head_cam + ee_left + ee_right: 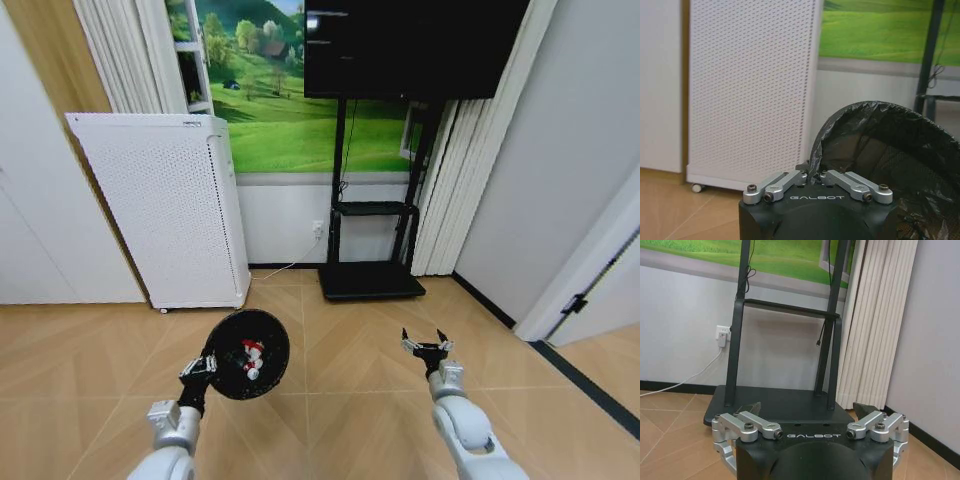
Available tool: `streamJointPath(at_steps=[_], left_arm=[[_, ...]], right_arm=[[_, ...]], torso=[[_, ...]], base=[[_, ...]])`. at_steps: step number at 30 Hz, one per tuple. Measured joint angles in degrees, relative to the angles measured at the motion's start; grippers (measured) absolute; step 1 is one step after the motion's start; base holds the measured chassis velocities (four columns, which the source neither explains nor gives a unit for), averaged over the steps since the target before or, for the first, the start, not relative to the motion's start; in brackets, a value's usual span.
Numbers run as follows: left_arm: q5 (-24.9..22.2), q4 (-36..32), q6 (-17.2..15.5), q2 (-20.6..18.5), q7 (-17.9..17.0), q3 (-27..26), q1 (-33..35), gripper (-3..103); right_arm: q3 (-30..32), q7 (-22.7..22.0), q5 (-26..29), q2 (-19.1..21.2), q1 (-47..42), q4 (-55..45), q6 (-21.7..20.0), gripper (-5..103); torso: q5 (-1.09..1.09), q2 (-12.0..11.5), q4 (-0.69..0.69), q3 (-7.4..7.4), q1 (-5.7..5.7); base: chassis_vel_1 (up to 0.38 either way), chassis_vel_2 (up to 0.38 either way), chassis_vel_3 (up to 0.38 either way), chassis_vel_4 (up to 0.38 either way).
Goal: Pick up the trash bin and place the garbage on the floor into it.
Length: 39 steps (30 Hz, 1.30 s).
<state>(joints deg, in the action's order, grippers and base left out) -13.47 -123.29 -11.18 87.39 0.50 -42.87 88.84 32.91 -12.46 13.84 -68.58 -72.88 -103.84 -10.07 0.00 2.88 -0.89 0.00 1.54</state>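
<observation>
My left gripper [203,365] is shut on the rim of the trash bin [232,375], a small round black mesh basket lined with a black bag, held above the floor [350,400] with its mouth facing the head camera. Inside it lie pieces of garbage [251,357], red and white. In the left wrist view the jaws of the left gripper [812,175] pinch the bag-covered rim of the trash bin [880,145]. My right gripper [427,345] hovers over the parquet to the right, open and holding nothing; the right wrist view shows the right gripper [808,409] with its fingers spread wide.
A tall white perforated appliance [170,220] on castors stands against the wall at the left. A black TV stand [370,280] with a flat base sits straight ahead, with a white cable [290,268] running to a wall socket. Curtains [450,190] hang at the right.
</observation>
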Motion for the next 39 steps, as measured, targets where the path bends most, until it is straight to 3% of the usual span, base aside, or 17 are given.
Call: streamJointPath(at_steps=[5,8,17,27,30,39], left_arm=[[-2.9,2.9,0.7,-0.2,1.2,-4.1,0.6,3],[-4.3,6.8,2.6,0.7,3.9,-7.9,1.1,3],[-6.6,13.8,6.5,0.8,9.2,-12.8,1.4,3],[-10.0,23.3,9.3,0.5,12.5,-16.7,-1.0,3],[-12.5,25.6,8.9,0.1,12.9,-17.0,-2.6,3],[-20.0,27.6,3.3,0.2,12.5,-15.2,-5.1,3]], right_arm=[[-0.2,0.2,0.2,0.4,0.4,0.3,-0.2,100],[-0.3,0.4,0.4,0.8,0.7,0.6,-0.3,100],[0.7,0.5,0.5,1.2,0.2,0.8,-0.4,100],[-0.8,0.4,0.3,2.0,1.0,1.1,-0.7,100],[-1.1,0.5,0.2,2.1,1.2,1.2,-0.8,100],[-1.3,0.4,-0.2,2.0,1.3,1.2,-1.3,100]], torso=[[0.0,0.0,-0.01,0.0,0.0],[-0.01,0.0,0.0,0.0,0.0],[-0.01,0.0,-0.02,0.0,0.0],[-0.01,0.0,0.0,0.0,0.01],[-0.01,0.0,0.0,0.0,0.01],[-0.01,0.0,-0.02,0.0,0.01]], base=[[0.0,0.0,0.0,0.0],[0.0,0.0,0.0,0.0],[0.0,0.0,0.0,0.0],[0.0,0.0,0.0,0.0],[0.0,0.0,0.0,0.0],[0.0,0.0,0.0,0.0]])
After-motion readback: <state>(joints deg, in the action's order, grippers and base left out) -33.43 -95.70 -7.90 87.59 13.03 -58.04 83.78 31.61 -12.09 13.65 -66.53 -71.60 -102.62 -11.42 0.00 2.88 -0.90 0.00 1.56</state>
